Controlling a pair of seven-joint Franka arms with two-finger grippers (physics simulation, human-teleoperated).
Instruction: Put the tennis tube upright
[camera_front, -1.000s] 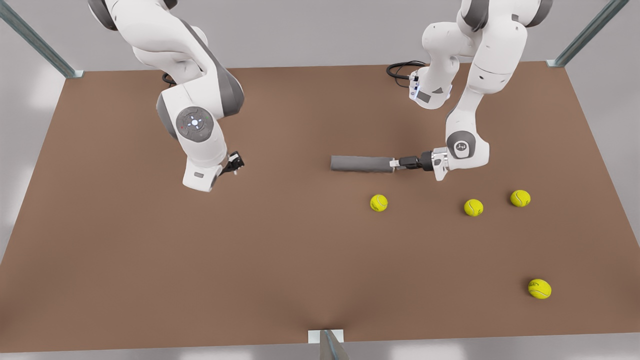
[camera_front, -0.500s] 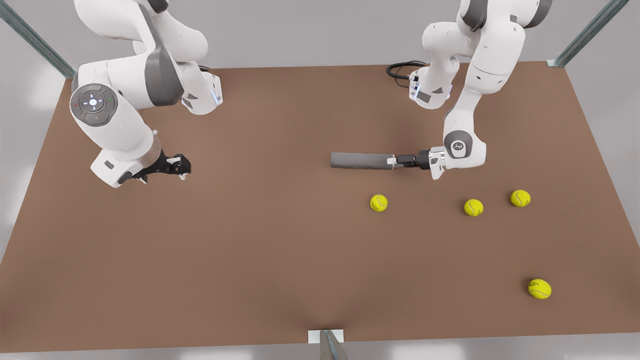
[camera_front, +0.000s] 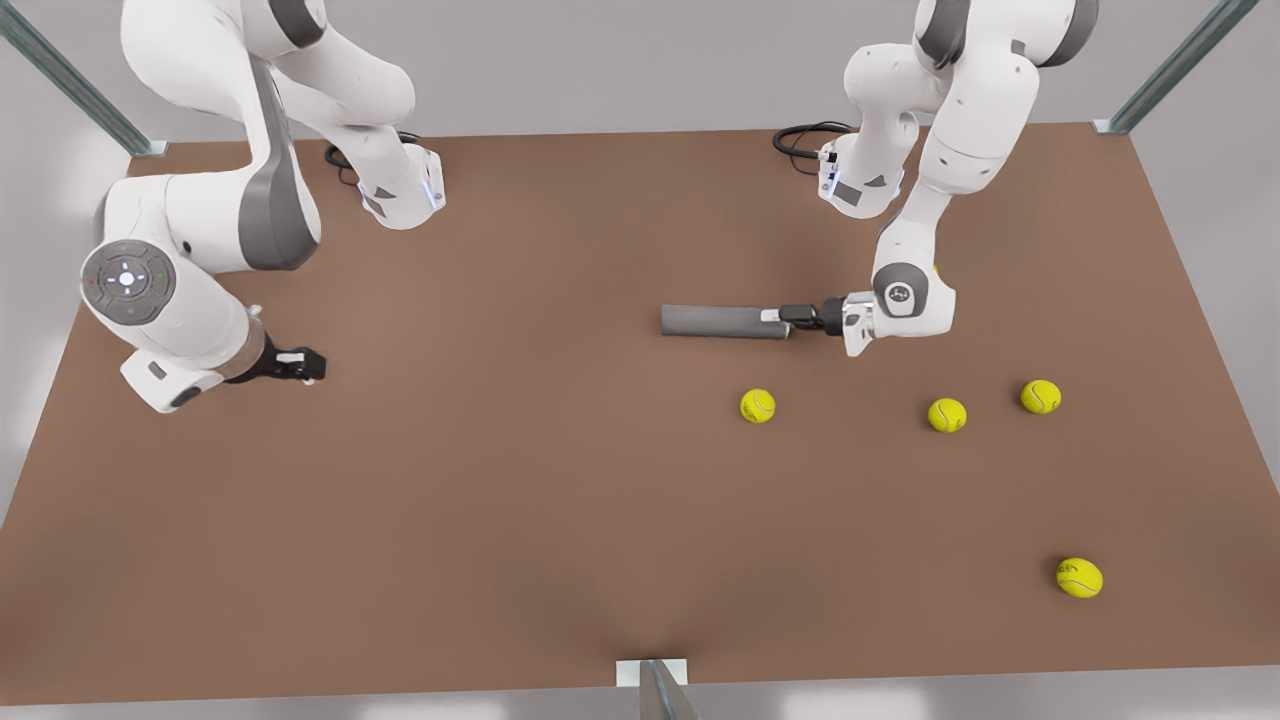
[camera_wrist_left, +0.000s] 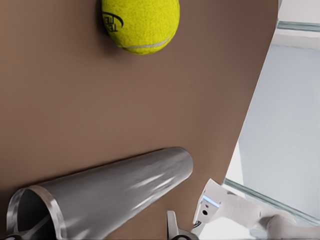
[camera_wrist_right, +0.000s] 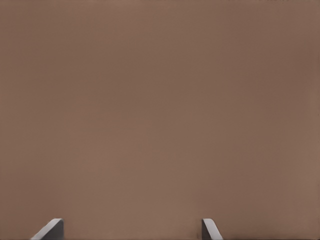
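Brown tabletop (camera_front: 560, 480) fills the front view, with the tennis tube (camera_front: 722, 322) lying flat right of centre. At its right-hand rim sits the left gripper (camera_front: 775, 317), fingers spread at the tube's open end (camera_wrist_left: 35, 212). Far left, the right gripper (camera_front: 312, 366) waits, fingers (camera_wrist_right: 50, 231) apart; four tennis balls (camera_front: 758, 405) lie lower right.

Your front view looks steeply down on the whole brown table (camera_front: 500, 500); both wrist views hover close above that same surface.
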